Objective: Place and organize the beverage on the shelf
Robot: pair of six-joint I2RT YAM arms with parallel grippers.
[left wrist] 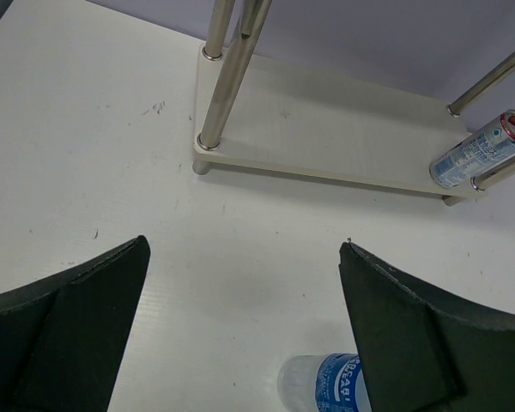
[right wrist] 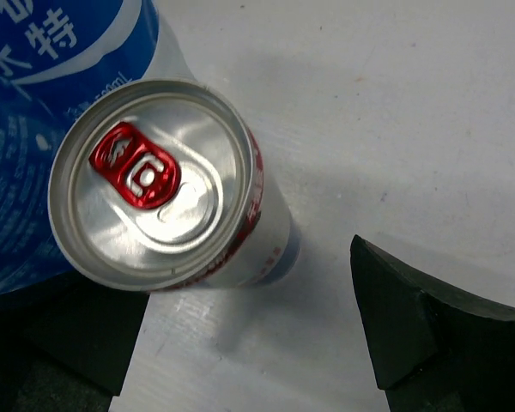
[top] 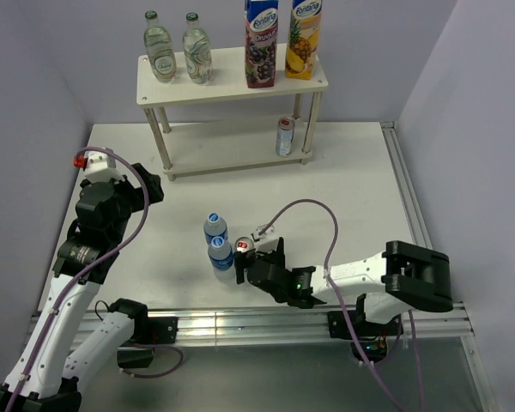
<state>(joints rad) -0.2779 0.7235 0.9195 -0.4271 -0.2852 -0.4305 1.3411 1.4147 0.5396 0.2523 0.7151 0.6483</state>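
**Both pincers wide, drinks partly on the shelf**

Top view: The shelf [top: 232, 75] stands at the upper centre of the frame, on the far part of the table [top: 360, 189]. On its top board there are two glass bottles [top: 160, 47] at the left and two juice cartons [top: 262, 43] at the right, all upright. On the lower board, at its right end, stands one shelf can [top: 285, 136]. In the middle of the frame, well apart from the shelf, two plastic bottles [top: 215, 227] with blue caps stand close together, and a red-tab can [top: 245, 247] stands just beside them on the right. The right gripper [top: 247, 262] reaches in from the right and is at this can. The left gripper [top: 150, 187] is at the left of the frame, apart from every drink.

Left wrist view: The left gripper [left wrist: 240, 335] has its jaws wide and nothing is between them. The lower board of the shelf [left wrist: 326, 129] fills the upper part, with the shelf can [left wrist: 481, 150] at the far right. One of the plastic bottles [left wrist: 326, 386] shows at the bottom edge.

Right wrist view: The right gripper [right wrist: 249, 339] is also wide and holds nothing. The red-tab can [right wrist: 154, 197] stands upright at centre left, clearly apart from the finger at the lower right. A plastic bottle with a blue label [right wrist: 43, 86] is at the upper left; I cannot tell if it touches the can.
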